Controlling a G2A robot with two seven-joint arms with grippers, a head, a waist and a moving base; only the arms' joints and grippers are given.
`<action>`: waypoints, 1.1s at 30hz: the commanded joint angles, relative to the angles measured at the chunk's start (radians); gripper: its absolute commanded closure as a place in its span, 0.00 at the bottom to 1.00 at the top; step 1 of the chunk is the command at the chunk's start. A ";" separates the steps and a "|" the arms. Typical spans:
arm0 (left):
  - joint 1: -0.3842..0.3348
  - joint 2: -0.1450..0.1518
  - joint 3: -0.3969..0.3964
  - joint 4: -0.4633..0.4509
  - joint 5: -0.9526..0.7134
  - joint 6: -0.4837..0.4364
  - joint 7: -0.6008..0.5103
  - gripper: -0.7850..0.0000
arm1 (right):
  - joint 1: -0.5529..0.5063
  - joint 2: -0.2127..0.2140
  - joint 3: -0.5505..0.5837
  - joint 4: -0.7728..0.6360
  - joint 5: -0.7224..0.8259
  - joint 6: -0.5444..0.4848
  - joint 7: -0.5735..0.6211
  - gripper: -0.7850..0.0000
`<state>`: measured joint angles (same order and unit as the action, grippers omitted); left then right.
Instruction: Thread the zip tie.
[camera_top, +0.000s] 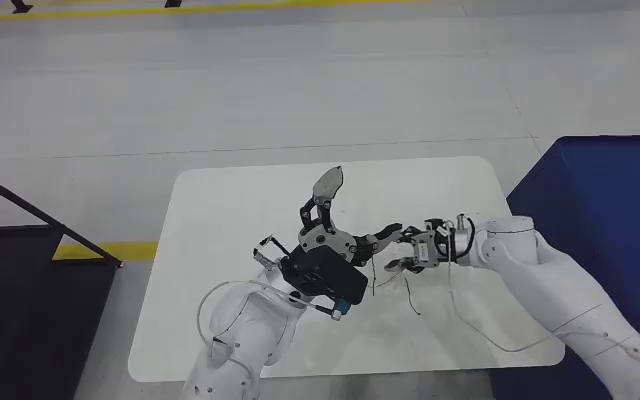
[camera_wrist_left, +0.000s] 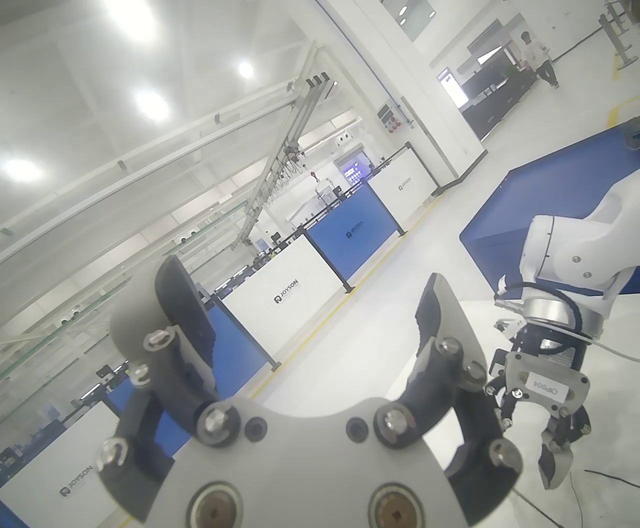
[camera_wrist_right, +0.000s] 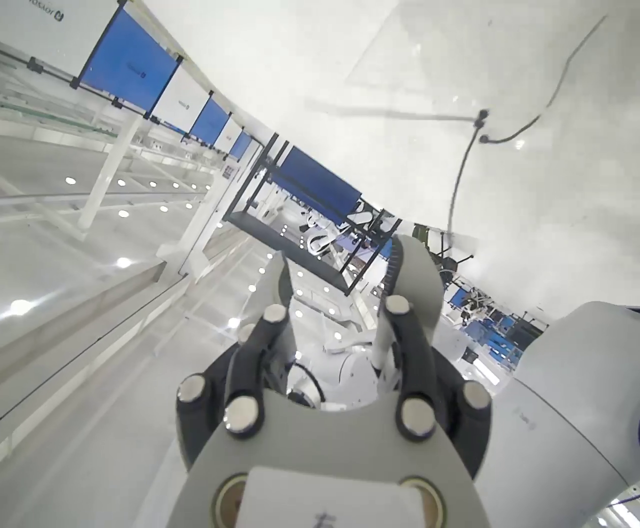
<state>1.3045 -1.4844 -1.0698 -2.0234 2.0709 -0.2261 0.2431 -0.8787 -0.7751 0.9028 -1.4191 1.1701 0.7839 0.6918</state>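
Two thin black zip ties lie loose on the white table (camera_top: 230, 210); one zip tie (camera_top: 375, 275) is just in front of the grippers, the other zip tie (camera_top: 411, 296) a little to its right. In the right wrist view both ties (camera_wrist_right: 462, 165) show on the table with their heads close together. My left gripper (camera_top: 360, 208) is raised above the table's middle, tilted upward, open wide and empty (camera_wrist_left: 305, 280). Right beside it my right gripper (camera_top: 400, 252) hovers over the ties, open with nothing between its fingers (camera_wrist_right: 345, 255). It also appears in the left wrist view as the right gripper (camera_wrist_left: 555, 450).
A blue bin (camera_top: 590, 200) stands against the table's right edge. A dark cart (camera_top: 50, 290) is off the table's left side. A thin pale cable (camera_top: 490, 340) loops under the right arm. The far and left parts of the table offer free room.
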 joint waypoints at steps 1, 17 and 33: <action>0.000 0.000 0.000 0.000 0.000 0.000 0.000 0.00 | -0.016 0.009 0.046 -0.014 -0.001 -0.089 0.040 0.00; 0.000 0.000 0.000 0.000 0.000 0.000 0.000 0.00 | -0.487 0.085 0.607 -0.294 0.012 -0.955 0.217 0.00; 0.000 0.000 0.000 0.000 0.000 0.000 0.000 0.00 | -0.493 0.085 0.611 -0.295 0.022 -0.936 0.221 0.00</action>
<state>1.3044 -1.4844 -1.0698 -2.0234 2.0709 -0.2261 0.2431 -1.3716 -0.6903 1.5143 -1.7144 1.1917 -0.1525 0.9129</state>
